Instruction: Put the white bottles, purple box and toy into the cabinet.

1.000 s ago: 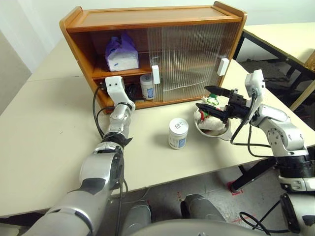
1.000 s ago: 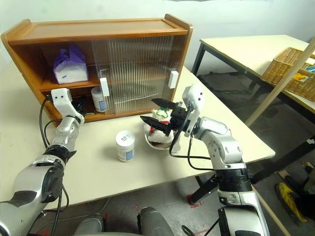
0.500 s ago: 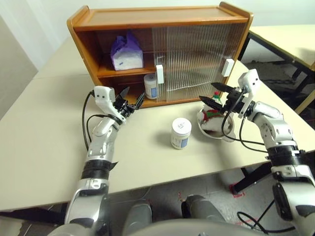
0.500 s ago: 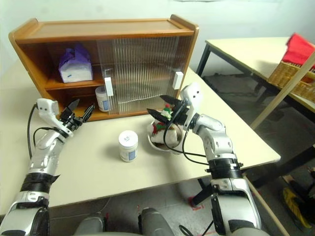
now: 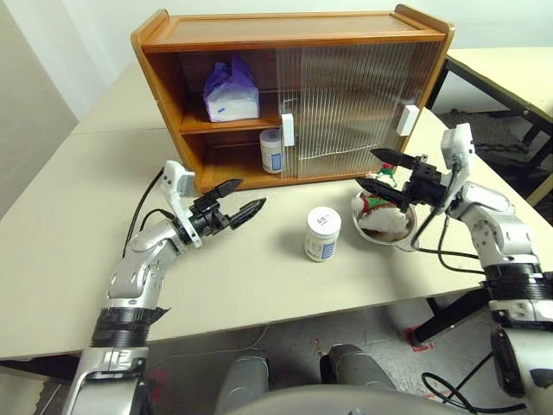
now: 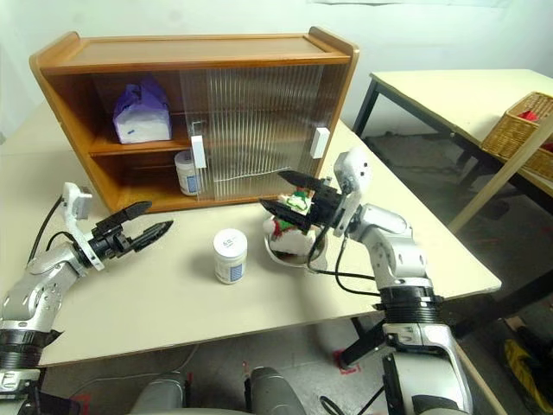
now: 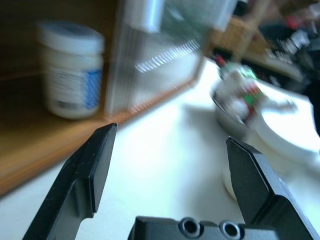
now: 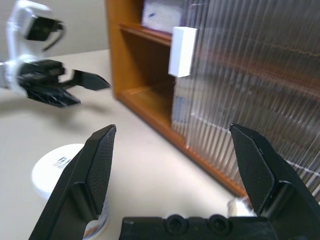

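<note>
Cabinet (image 5: pixel 294 52) of wood, ribbed translucent doors (image 5: pixel 346 95)

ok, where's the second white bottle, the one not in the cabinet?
In the left eye view the white bottle stands upright on the table, in front of the cabinet, just left of the steel bowl holding the toy.

We are seeing dark print on the lid of the white jar (image 5: pixel 322 233) on the table and blue print on the jar (image 7: pixel 71 69) in the cabinet (image 5: pixel 294 35), neither being legible.
</note>
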Controlling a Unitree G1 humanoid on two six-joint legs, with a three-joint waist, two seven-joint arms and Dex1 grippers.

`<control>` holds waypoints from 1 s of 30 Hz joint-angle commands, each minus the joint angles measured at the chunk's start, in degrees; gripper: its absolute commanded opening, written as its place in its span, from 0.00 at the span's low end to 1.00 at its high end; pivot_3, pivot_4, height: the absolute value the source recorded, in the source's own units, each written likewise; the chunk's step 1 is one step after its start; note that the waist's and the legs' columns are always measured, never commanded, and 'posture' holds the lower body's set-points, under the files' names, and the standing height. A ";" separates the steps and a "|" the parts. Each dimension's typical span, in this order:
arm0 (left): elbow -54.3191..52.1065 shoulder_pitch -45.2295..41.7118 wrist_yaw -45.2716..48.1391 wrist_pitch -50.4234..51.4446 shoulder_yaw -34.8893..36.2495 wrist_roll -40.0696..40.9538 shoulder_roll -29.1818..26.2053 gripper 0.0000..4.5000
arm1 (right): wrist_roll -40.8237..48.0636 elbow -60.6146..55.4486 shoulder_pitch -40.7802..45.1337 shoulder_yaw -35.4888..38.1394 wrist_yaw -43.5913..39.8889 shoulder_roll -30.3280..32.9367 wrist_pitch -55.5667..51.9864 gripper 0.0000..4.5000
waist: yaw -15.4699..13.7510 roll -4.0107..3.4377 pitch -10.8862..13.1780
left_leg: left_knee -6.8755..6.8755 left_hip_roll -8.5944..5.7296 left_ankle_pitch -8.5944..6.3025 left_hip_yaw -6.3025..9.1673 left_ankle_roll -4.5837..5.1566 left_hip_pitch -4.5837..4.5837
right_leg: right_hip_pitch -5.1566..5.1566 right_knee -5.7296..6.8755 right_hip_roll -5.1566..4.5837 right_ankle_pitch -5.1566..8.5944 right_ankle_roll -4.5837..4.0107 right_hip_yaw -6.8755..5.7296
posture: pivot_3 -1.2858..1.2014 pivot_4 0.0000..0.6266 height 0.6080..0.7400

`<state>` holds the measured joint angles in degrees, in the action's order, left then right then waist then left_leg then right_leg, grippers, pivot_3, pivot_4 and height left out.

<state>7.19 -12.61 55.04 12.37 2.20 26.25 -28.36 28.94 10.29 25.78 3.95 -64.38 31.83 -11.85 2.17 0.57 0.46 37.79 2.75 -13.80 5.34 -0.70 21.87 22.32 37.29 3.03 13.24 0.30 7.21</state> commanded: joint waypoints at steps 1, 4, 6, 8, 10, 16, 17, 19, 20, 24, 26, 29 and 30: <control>2.76 -1.85 5.04 -3.02 -4.10 -3.08 -0.03 0.99 | 1.75 -3.16 -0.44 0.98 -1.34 1.56 -2.70 1.00 | 0.12 0.00 0.00 | 0.01 0.00 0.00 0.02 0.00 0.00 | 0.02 0.00 -0.01 0.00 -0.01 0.01 | 0.48 0.00 1.00; 5.63 -3.41 8.01 -5.59 -6.87 -5.15 0.73 0.99 | 2.27 -5.43 -1.22 0.79 -2.32 2.80 -4.08 1.00 | 0.20 -0.01 0.00 | 0.00 0.00 0.00 0.09 0.00 0.03 | 0.08 0.00 -0.03 0.00 0.00 0.02 | 0.48 0.00 1.00; 8.31 -4.49 9.02 -7.58 -8.25 -6.80 1.50 0.99 | 2.76 -6.80 -1.78 0.64 -2.89 3.50 -5.04 1.00 | 0.25 -0.02 0.00 | -0.01 0.01 0.01 0.12 0.02 0.04 | 0.09 0.00 -0.04 0.00 0.00 0.02 | 0.48 0.00 1.00; 11.07 -5.69 9.78 -9.24 -9.35 -8.16 2.41 0.99 | 2.86 -7.85 -2.64 0.45 -3.73 4.31 -5.50 1.00 | 0.41 -0.02 0.01 | -0.01 0.00 0.01 0.13 0.02 0.04 | 0.09 -0.01 -0.05 0.01 0.02 0.02 | 0.48 0.00 1.00; 13.25 -6.82 10.55 -10.51 -10.09 -9.01 3.35 0.99 | 3.03 -8.71 -3.60 0.47 -4.46 4.99 -5.89 1.00 | 0.52 -0.03 0.01 | -0.01 0.00 0.01 0.13 0.03 0.07 | 0.11 -0.03 -0.07 0.02 0.04 0.02 | 0.47 0.00 1.00; 16.00 -8.46 12.86 -11.75 -11.40 -10.31 4.54 0.99 | 3.83 -10.43 -5.27 0.70 -5.64 5.76 -6.72 1.00 | 0.92 -0.03 0.01 | -0.01 -0.02 0.02 0.11 0.06 0.11 | 0.11 -0.04 -0.07 0.08 0.14 0.00 | 0.47 0.00 1.00; 16.18 -8.54 13.43 -11.86 -11.67 -10.46 4.58 0.99 | 3.84 -10.76 -5.59 0.63 -5.89 5.74 -6.64 1.00 | 0.96 -0.03 0.01 | -0.01 -0.03 0.02 0.11 0.06 0.11 | 0.11 -0.04 -0.07 0.09 0.15 0.00 | 0.47 0.00 1.00; 16.12 -8.67 14.65 -11.42 -11.95 -10.17 4.77 0.99 | 4.20 -11.21 -5.91 0.65 -6.11 5.61 -6.99 1.00 | 1.13 -0.03 0.01 | -0.01 -0.03 0.03 0.10 0.08 0.11 | 0.10 -0.04 -0.06 0.10 0.17 -0.02 | 0.47 0.00 1.00; 15.79 -8.64 15.25 -11.19 -11.97 -9.87 4.85 0.99 | 4.28 -11.29 -6.02 0.61 -6.09 5.57 -7.15 1.00 | 1.22 -0.03 0.01 | -0.01 -0.04 0.03 0.09 0.09 0.11 | 0.09 -0.04 -0.06 0.11 0.18 -0.03 | 0.47 0.00 1.00; 14.28 -8.20 17.87 -10.36 -12.25 -9.07 4.39 0.99 | 4.22 -11.31 -5.97 0.31 -5.71 5.39 -7.11 1.00 | 1.53 -0.04 0.01 | -0.01 -0.06 0.04 0.08 0.10 0.11 | 0.09 -0.04 -0.06 0.11 0.20 -0.03 | 0.47 0.00 1.00; 14.16 -7.90 18.41 -10.51 -12.12 -9.00 4.39 0.99 | 3.99 -11.41 -5.56 0.00 -5.18 5.02 -7.09 1.00 | 1.60 -0.04 0.01 | -0.02 -0.06 0.04 0.08 0.11 0.11 | 0.09 -0.04 -0.06 0.12 0.20 -0.04 | 0.47 0.00 1.00; 15.95 -8.68 17.81 -11.47 -12.24 -9.69 5.51 0.99 | 4.02 -11.88 -5.17 -0.22 -4.51 4.74 -7.51 1.00 | 1.66 -0.04 0.01 | -0.02 -0.05 0.04 0.09 0.11 0.11 | 0.10 -0.04 -0.06 0.12 0.20 -0.04 | 0.47 0.00 1.00; 16.74 -9.12 17.50 -12.01 -12.44 -10.06 6.13 0.99 | 4.05 -12.09 -5.17 -0.24 -4.37 4.71 -7.61 1.00 | 1.66 -0.05 0.01 | -0.02 -0.05 0.04 0.09 0.11 0.11 | 0.09 -0.04 -0.06 0.12 0.21 -0.03 | 0.47 0.00 1.00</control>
<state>22.82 -20.97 72.83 1.29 -9.49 17.36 -23.00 32.93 -0.59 19.94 3.85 -69.04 36.61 -18.94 3.83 0.52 0.47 37.78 2.69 -13.76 5.43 -0.58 21.98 22.41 37.24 2.97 13.37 0.52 7.18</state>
